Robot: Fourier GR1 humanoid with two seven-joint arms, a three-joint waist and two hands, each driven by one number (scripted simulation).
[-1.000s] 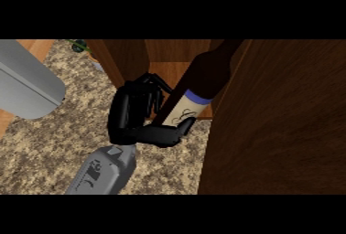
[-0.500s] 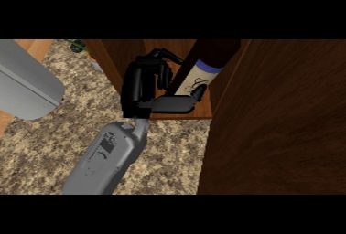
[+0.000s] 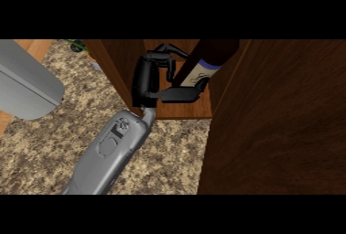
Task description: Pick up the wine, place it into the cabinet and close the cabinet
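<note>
Risk of tipping on release: wine [image 3: 202,73] stands far inside the cabinet [image 3: 182,109], at roughly 12 o'clock in the view, and a sideways pull of the hand could drag it over against the wall. Risk too of the open door [image 3: 277,119], filling the view from 1 to 5 o'clock, being swung before the forearm [image 3: 108,155] is clear, trapping it at the shelf edge.

Left hand [image 3: 152,82] curled round the bottle, fingers [image 3: 165,49] wrapped behind it at 12 o'clock, thumb lying across its front near the base. Right hand not visible; only a still grey object [image 3: 27,82] at 9 o'clock over the speckled tabletop [image 3: 47,151].

Dark glass body, pale label with a blue band above it and dark scrollwork; upright or nearly so, whether its base touches the shelf cannot be told. Neck cut off by the top edge of the view.
</note>
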